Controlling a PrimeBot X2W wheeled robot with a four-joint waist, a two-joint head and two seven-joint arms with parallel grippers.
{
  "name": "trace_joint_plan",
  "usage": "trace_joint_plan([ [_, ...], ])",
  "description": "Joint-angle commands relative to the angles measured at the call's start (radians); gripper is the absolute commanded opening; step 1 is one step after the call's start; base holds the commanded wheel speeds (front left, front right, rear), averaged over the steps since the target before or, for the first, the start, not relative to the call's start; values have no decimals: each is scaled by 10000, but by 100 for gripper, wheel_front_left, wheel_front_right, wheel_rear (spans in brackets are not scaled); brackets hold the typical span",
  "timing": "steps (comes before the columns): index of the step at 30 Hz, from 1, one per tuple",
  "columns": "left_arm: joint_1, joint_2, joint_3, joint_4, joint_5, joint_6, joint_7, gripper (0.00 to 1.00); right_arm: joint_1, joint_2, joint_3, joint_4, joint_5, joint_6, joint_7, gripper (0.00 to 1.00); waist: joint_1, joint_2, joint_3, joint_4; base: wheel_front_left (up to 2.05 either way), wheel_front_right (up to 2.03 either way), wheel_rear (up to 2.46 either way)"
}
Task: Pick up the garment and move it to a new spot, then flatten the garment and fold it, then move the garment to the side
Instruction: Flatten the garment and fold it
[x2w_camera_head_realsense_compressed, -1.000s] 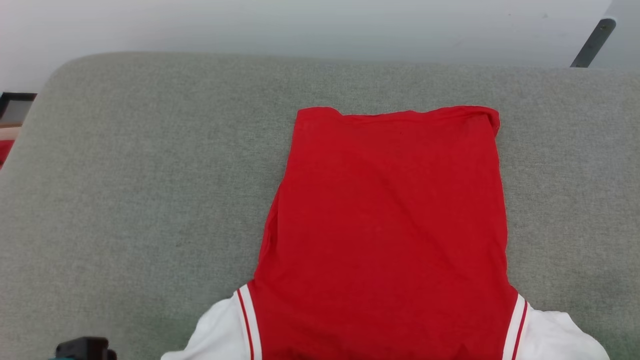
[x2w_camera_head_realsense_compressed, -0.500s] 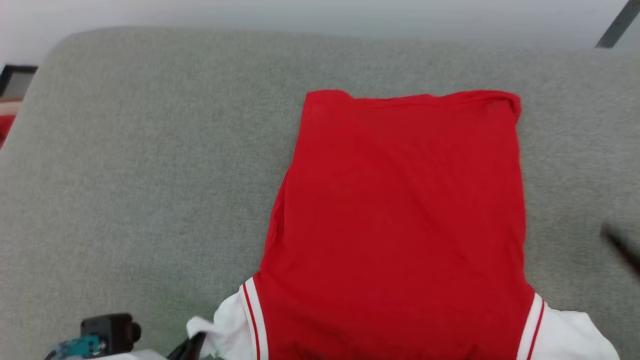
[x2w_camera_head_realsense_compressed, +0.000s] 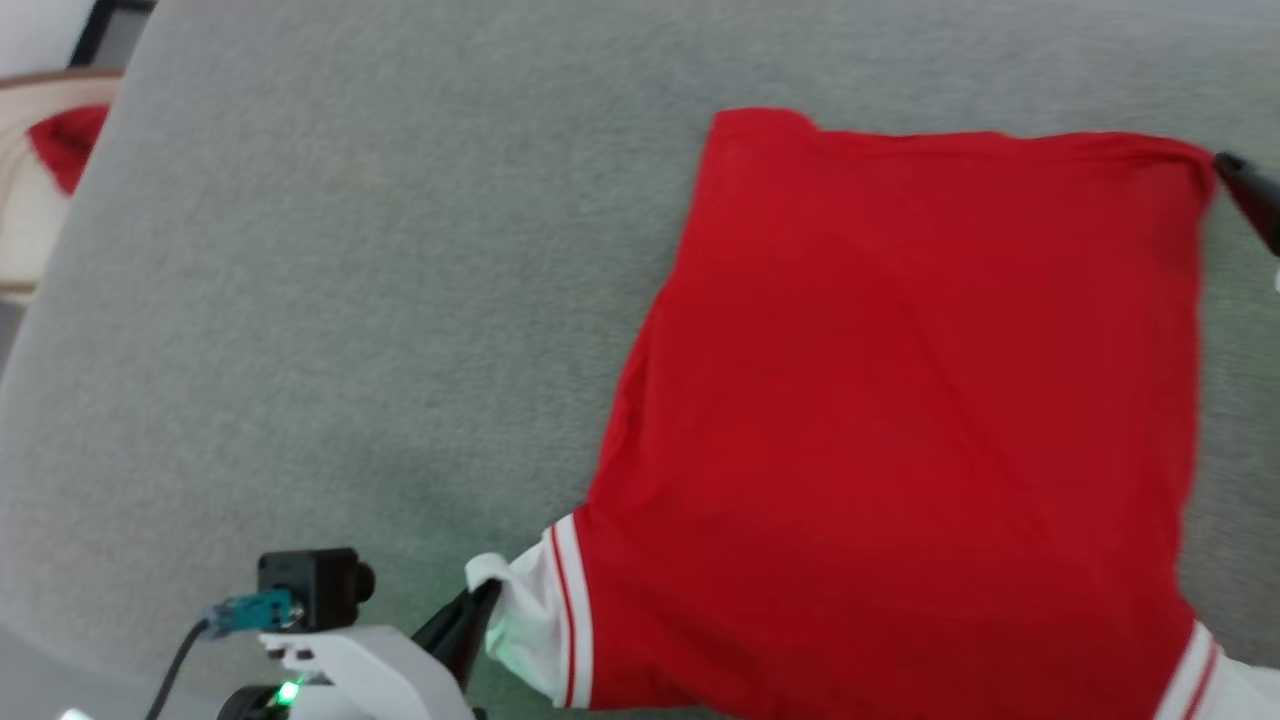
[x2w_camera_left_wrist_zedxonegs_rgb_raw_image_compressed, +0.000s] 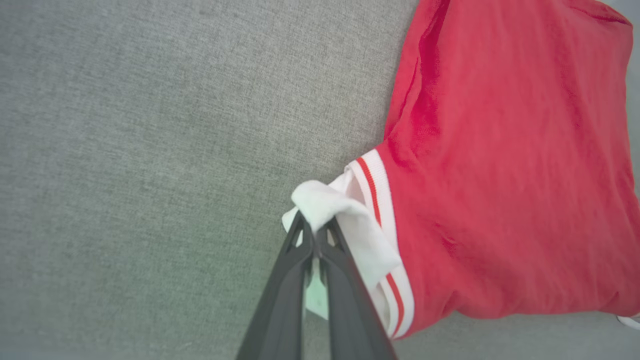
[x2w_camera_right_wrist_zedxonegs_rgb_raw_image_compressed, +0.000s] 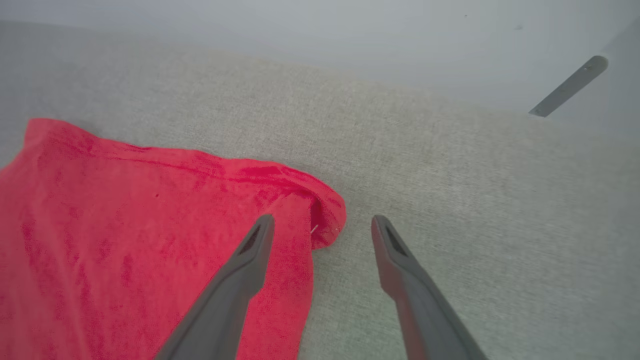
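Head: garment (x2w_camera_head_realsense_compressed: 900, 400) flat on grey cushion (x2w_camera_head_realsense_compressed: 300, 300), long axis running near to far.
Left wrist: left gripper (x2w_camera_left_wrist_zedxonegs_rgb_raw_image_compressed: 314, 239) clamped on its near white end panel.
Right wrist: right gripper (x2w_camera_right_wrist_zedxonegs_rgb_raw_image_compressed: 322, 220) fingers apart — the far red corner sits between them; right arm nearer it.

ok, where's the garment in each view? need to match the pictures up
Head view: garment covers the right half, running off the bottom edge.
Left wrist view: right side; its white sleeve is clamped at centre by the left end effector.
Right wrist view: lower left; its red corner shows between the fingers of the open right end effector.
Shared landmark: the grey cushion underneath.
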Motion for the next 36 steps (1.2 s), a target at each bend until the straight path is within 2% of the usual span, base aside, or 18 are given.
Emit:
trace_joint_plan([
  [1,-209,-125,-65,87,98,-117,17,0,-415,26,154,544,-67,-2,178,100,0,0,515,601,0,0,0],
  [5,-531,-405,-243,335,161,-350,41,0,-1250,124,234,2275,-342,-2,851,100,0,0,709,920,0,0,0],
  [6,-531,-405,-243,335,161,-350,41,0,-1250,124,234,2275,-342,-2,851,100,0,0,709,920,0,0,0],
  [11,-767,-695,-382,606,167,-576,59,0,-1796,184,65,3969,-1179,-4,1561,100,0,0,875,1259,0,0,0],
  [16,-880,-846,-426,786,114,-708,21,0,-2059,645,-451,5368,-1882,-2,2244,100,0,0,945,1400,0,0,0],
  [17,-887,-867,-422,805,103,-738,12,0,-2067,692,-390,5516,-2063,-2,2399,0,0,0,951,1407,0,0,0],
  [20,-900,-876,-412,884,115,-785,-17,0,-2206,662,-484,5741,-2459,-2,2667,0,0,0,942,1412,0,0,0],
  [26,-832,-831,-351,1030,88,-854,-118,0,-2584,742,-1028,5817,-3012,-5,2430,0,0,0,710,1231,0,0,0],
  [30,-747,-722,-260,1061,67,-866,-198,0,-2826,1005,-1243,5667,-2824,-4,2220,0,0,0,459,953,0,0,0],
  [36,-546,-473,-51,929,78,-774,-349,0,-2827,885,-611,5031,-2089,-4,2145,0,0,0,-19,359,0,0,0],
])
